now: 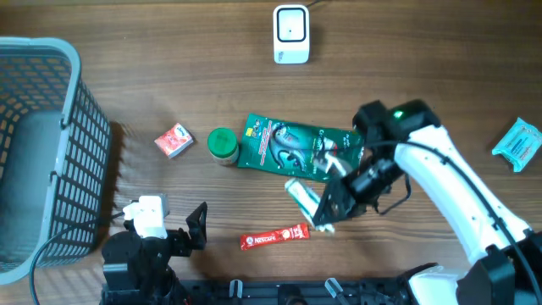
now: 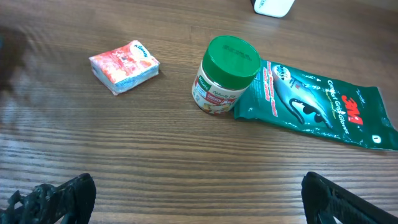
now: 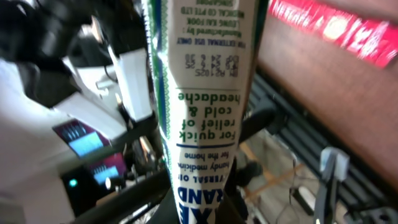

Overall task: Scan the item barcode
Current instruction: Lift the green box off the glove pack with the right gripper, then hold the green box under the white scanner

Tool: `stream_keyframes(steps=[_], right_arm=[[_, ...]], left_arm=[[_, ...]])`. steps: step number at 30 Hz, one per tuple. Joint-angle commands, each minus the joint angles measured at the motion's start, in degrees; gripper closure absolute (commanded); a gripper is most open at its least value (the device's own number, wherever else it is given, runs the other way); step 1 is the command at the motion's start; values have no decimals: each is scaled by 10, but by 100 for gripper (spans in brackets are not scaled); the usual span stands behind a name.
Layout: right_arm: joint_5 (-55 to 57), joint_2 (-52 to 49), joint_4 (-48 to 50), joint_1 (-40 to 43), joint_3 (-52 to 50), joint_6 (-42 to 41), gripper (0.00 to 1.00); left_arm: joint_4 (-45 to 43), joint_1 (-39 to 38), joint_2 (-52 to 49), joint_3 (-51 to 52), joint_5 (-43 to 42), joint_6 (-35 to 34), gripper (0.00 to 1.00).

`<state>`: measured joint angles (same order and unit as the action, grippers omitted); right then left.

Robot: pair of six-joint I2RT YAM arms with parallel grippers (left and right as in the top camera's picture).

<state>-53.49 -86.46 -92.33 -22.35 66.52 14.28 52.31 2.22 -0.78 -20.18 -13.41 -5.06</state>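
Gripping a white ointment tube [image 3: 205, 124] by one end in the right gripper [image 1: 329, 212], pinched almost fully closed (thin hold, by the look of it). Apparently lifted clear of the bench [image 1: 406, 93] and tilted, printed side toward the right wrist camera; only text lines readable there, no barcode made out. Just beside the tube: red sachet [image 1: 275, 238] on the near side, green pouch [image 1: 292, 148] on the far side, green-lidded jar [image 1: 223, 146] touching the pouch's left edge, small red pack [image 1: 174, 140] further left. Well apart, at the far edge: white scanner [image 1: 290, 34], beyond the pouch. Down at the near left: left gripper [image 2: 199, 208] spread wide, holding nothing. Off to the sides: grey basket [image 1: 42, 152], blue packet [image 1: 517, 144]. Risks, as a judgement only: slipping or swivelling of the tube in so narrow a pinch during the carry; showing the wrong face to the scanner, so no read; covering the code with the fingers; sweeping low and clipping pouch or jar on the way across.
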Motion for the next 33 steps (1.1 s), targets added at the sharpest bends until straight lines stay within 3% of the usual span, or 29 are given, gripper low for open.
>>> stream_keyframes(steps=[1, 5, 7, 8, 11, 12, 15, 17, 22, 24, 28, 33], right_arm=[[-15, 27, 0, -25, -21, 16, 95], [-17, 28, 8, -26, -21, 16, 96], [-9, 28, 70, -26, -21, -14, 96], [29, 28, 147, -26, -21, -70, 96], [322, 28, 374, -26, -21, -337, 95], [415, 26, 441, -26, -21, -375, 96], [565, 8, 631, -26, -22, -377, 96], [628, -25, 772, -26, -21, -311, 95], [767, -156, 984, -26, -14, -158, 96], [847, -230, 1066, -26, 16, -44, 95], [935, -367, 1158, -25, 118, 189, 95], [967, -486, 1236, -24, 219, 443, 95]], left_arm=[[-3, 3, 4, 2, -5, 3, 0], [-3, 3, 4, 2, -5, 3, 0], [-3, 3, 4, 2, -5, 3, 0], [-3, 3, 4, 2, -5, 3, 0], [-3, 3, 4, 2, -5, 3, 0], [-3, 3, 4, 2, -5, 3, 0], [-3, 3, 4, 2, -5, 3, 0], [-3, 3, 4, 2, -5, 3, 0], [-3, 3, 4, 2, -5, 3, 0], [-3, 3, 4, 2, -5, 3, 0], [-3, 3, 4, 2, -5, 3, 0], [-3, 3, 4, 2, -5, 3, 0]])
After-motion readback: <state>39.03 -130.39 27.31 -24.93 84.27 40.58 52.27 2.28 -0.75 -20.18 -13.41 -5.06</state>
